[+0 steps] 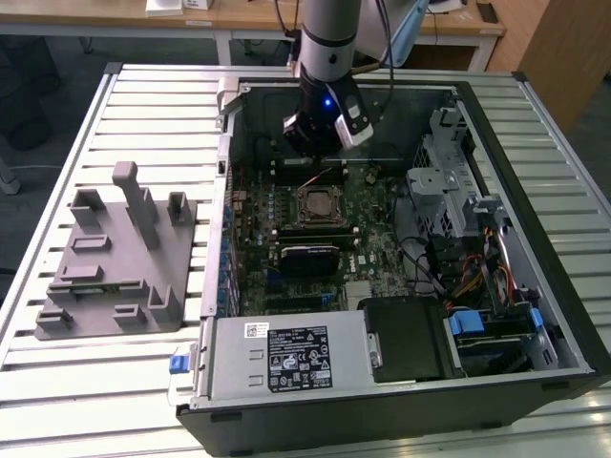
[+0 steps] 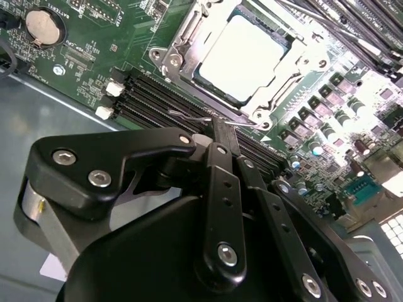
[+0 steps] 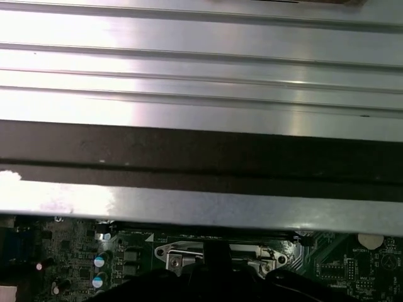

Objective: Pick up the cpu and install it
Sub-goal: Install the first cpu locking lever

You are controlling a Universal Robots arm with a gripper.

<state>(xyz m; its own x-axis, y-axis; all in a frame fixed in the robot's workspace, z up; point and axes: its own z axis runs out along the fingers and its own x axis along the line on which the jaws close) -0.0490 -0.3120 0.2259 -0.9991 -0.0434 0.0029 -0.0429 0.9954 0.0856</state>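
My claw: in the exterior view my gripper (image 1: 307, 143) hangs inside the open computer case (image 1: 535, 239), over the memory slots at the 12 o'clock side of the socket. In the second wrist view my fingers (image 2: 223, 141) are pressed together with nothing between them, the tips just above the slots.
The cpu: in the second wrist view the cpu (image 2: 242, 56) lies flat in the socket frame (image 2: 182, 47), pale silver top up, apart from my fingertips. In the exterior view it (image 1: 316, 204) sits near the middle of the motherboard (image 1: 368, 243), at about 6 o'clock from my claw.
Socket latch: a thin wire lever (image 2: 201, 117) stands out from the frame over the memory slots at my fingertips, in the second wrist view.
Holder: the grey holder tray (image 1: 119, 258) with upright pegs stands on the slatted table (image 1: 115, 382) at 9 o'clock from the case, well apart from my claw.
Case wall: in the first wrist view the case's metal rim (image 3: 201, 207) runs across beside the board.
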